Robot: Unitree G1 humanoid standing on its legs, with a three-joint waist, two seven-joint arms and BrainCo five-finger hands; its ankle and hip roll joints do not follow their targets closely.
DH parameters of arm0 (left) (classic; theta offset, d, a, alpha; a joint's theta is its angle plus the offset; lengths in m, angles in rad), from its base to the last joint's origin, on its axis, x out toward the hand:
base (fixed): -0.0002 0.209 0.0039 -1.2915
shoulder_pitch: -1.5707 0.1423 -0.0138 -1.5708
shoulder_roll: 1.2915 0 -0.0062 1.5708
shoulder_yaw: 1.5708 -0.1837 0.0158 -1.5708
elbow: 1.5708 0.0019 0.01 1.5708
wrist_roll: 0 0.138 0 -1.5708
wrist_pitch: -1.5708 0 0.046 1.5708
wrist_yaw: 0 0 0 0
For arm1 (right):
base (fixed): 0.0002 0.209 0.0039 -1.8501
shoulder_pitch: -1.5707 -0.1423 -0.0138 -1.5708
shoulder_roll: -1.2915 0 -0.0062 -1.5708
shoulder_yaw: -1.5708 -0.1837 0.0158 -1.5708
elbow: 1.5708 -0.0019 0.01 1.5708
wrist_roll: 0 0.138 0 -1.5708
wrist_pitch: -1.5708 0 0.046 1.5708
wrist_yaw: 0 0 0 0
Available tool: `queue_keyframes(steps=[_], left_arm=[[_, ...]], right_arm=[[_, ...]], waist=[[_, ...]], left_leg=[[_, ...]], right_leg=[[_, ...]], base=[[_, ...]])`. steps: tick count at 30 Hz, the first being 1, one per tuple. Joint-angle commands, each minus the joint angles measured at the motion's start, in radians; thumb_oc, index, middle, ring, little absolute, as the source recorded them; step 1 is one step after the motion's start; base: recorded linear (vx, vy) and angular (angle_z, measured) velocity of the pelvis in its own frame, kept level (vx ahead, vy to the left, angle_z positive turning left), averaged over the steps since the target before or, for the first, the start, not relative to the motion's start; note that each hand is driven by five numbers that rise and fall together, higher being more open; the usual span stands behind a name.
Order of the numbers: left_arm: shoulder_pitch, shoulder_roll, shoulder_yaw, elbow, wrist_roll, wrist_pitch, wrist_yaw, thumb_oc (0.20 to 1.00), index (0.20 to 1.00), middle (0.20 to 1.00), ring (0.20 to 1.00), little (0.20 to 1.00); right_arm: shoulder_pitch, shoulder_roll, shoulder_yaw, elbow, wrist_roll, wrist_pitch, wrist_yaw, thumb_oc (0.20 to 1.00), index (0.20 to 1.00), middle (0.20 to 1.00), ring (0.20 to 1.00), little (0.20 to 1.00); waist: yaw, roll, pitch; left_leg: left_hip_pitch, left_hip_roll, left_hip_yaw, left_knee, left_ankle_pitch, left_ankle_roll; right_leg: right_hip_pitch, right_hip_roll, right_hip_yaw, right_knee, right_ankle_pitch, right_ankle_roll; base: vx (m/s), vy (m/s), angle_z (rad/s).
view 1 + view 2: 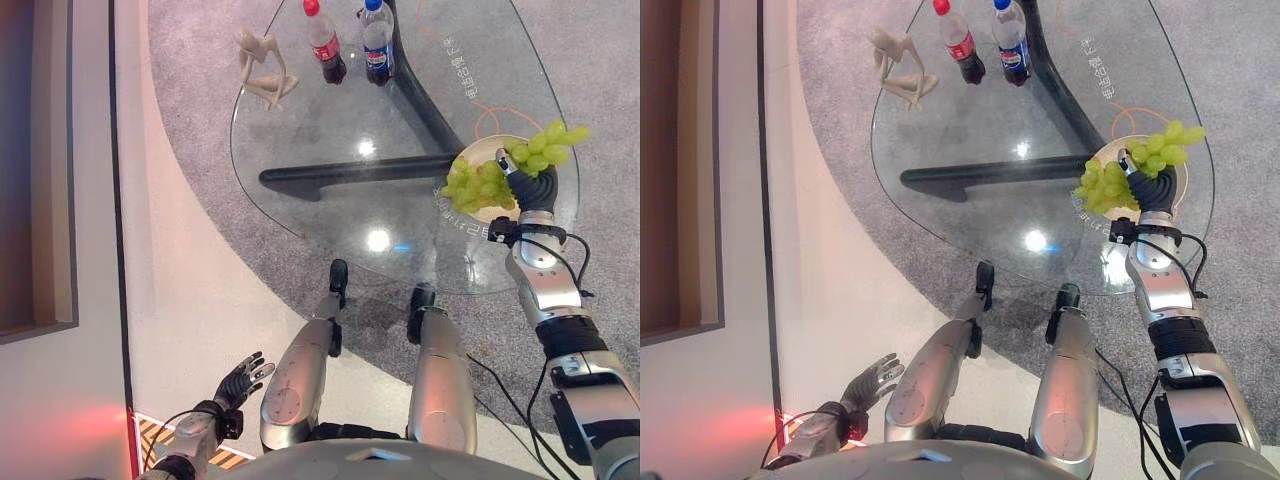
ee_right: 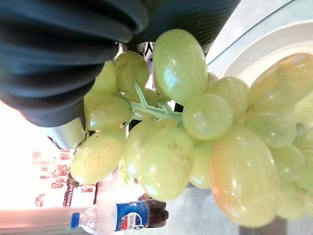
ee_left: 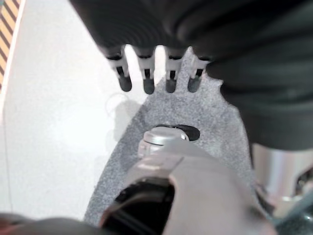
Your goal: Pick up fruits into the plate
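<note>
Reaching out over the glass table (image 1: 330,150), the right hand (image 1: 535,188) sits above the plate (image 1: 487,150) at roughly four o'clock on the tabletop, with a bunch of green grapes (image 1: 545,147) bulging out past its dark ribbed cover toward one o'clock. The right wrist view puts that bunch (image 2: 186,127) tight against the cover, stem and berries crowding right up to the hand, so the fruit is in its hold (the fingers themselves are buried behind the grapes and how they curl cannot be made out). Another part of the same bunch hangs at the nine o'clock side of the hand, over the plate's near-left part and spilling toward its rim. The plate's pale rim also shows behind the held bunch in the right wrist view (image 2: 274,46).

At twelve o'clock on the table stand two bottles side by side: a red-capped bottle (image 1: 324,42) and, just to its three o'clock, a blue-capped bottle (image 1: 377,40). A pale figurine (image 1: 262,68) sits at about eleven o'clock, near the table's edge.

Down at seven o'clock, well apart from the table, the left hand (image 1: 240,380) hangs over the light floor (image 1: 200,290) with fingers (image 3: 146,81) straight and spread, holding nothing.
</note>
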Motion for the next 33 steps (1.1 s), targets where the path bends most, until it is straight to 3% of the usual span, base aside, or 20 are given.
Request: queue_keyframes(steps=[1, 11, 20, 33], left_arm=[[0.044, -0.015, 0.011, 0.031, 0.013, -0.024, -0.005, 1.000, 1.000, 1.000, 1.000, 1.000], [0.057, -0.035, -0.003, 0.033, 0.014, -0.022, 0.005, 1.000, 1.000, 1.000, 1.000, 1.000], [0.056, -0.033, 0.000, 0.036, 0.031, 0.000, 0.008, 1.000, 1.000, 1.000, 1.000, 1.000], [0.051, -0.023, -0.008, 0.029, 0.028, 0.002, 0.014, 1.000, 1.000, 1.000, 1.000, 1.000]], right_arm=[[-0.006, -0.053, -0.022, -0.069, 0.015, -0.021, -0.007, 0.200, 0.200, 0.200, 0.200, 0.200], [0.062, -0.040, -0.022, 0.049, 0.032, 0.025, -0.030, 0.200, 0.200, 0.200, 0.200, 0.200], [0.115, -0.058, -0.081, 0.082, 0.067, -0.004, -0.009, 0.200, 0.200, 0.200, 0.200, 0.200], [0.134, -0.043, -0.045, 0.107, 0.047, 0.002, 0.054, 0.200, 0.200, 0.200, 0.200, 0.200]], waist=[[-0.008, 0.011, -0.009], [-0.026, 0.015, -0.041], [-0.036, 0.016, -0.063], [-0.022, 0.004, -0.064]], left_leg=[[0.066, -0.089, 0.023, 0.101, -0.145, 0.054], [0.115, -0.093, 0.029, 0.092, -0.157, 0.053], [0.151, -0.094, 0.030, 0.090, -0.164, 0.049], [0.157, -0.096, 0.019, 0.086, -0.162, 0.054]], right_leg=[[0.066, 0.062, -0.033, -0.191, 0.135, 0.004], [0.120, 0.061, -0.035, -0.205, 0.122, -0.004], [0.173, 0.053, -0.035, -0.230, 0.126, 0.002], [0.188, 0.055, -0.052, -0.232, 0.123, -0.004]], base=[[0.02, -0.030, -0.05], [0.04, 0.019, 0.03], [0.04, 0.003, -0.03], [-0.01, -0.005, 0.04]])
